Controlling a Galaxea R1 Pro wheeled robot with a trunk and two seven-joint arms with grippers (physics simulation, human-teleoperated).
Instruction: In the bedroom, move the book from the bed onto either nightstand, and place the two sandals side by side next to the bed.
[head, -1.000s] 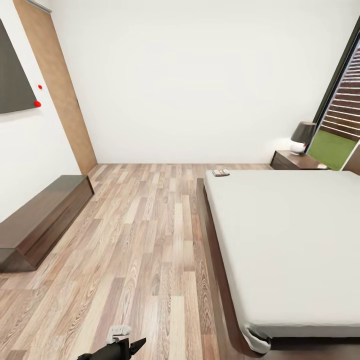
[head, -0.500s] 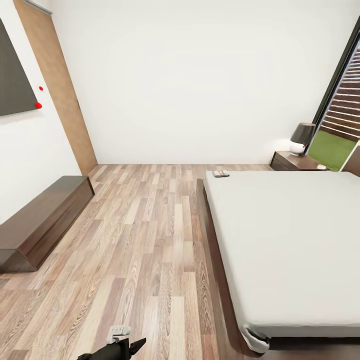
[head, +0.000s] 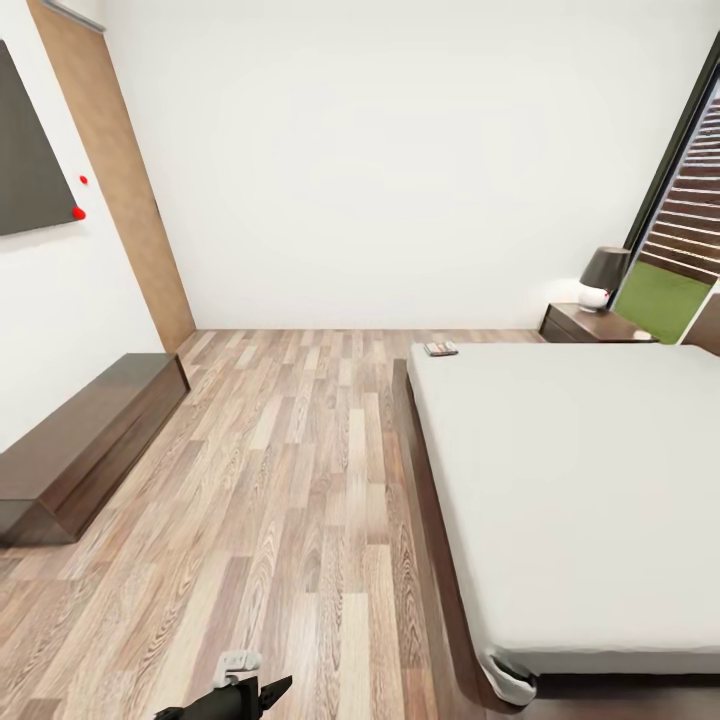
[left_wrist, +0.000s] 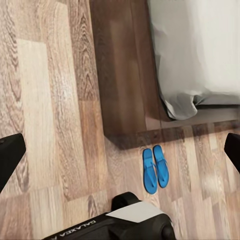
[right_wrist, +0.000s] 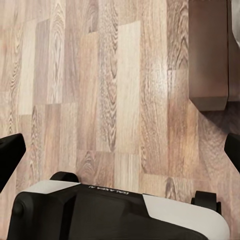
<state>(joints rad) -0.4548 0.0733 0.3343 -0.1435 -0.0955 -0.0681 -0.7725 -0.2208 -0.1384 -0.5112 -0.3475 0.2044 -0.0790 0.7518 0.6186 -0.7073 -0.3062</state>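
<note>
The head view records the book (head: 441, 347) lying at the far corner of the bed (head: 580, 470), with the nightstand (head: 590, 323) beyond it. The left wrist view records the two sandals (left_wrist: 156, 169) side by side on the floor (left_wrist: 55, 125) just off the bed's foot corner, well apart from the left pincer (left_wrist: 120, 157), fingers spread wide and empty. The right pincer (right_wrist: 120, 155) likewise stands apart above bare planks near the robot's base (right_wrist: 120, 212).

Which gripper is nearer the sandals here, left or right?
Left. The left gripper hangs open over the floor with the sandals lying side by side by the bed corner just beyond it. The right gripper looks at bare floor beside the bed frame.
</note>
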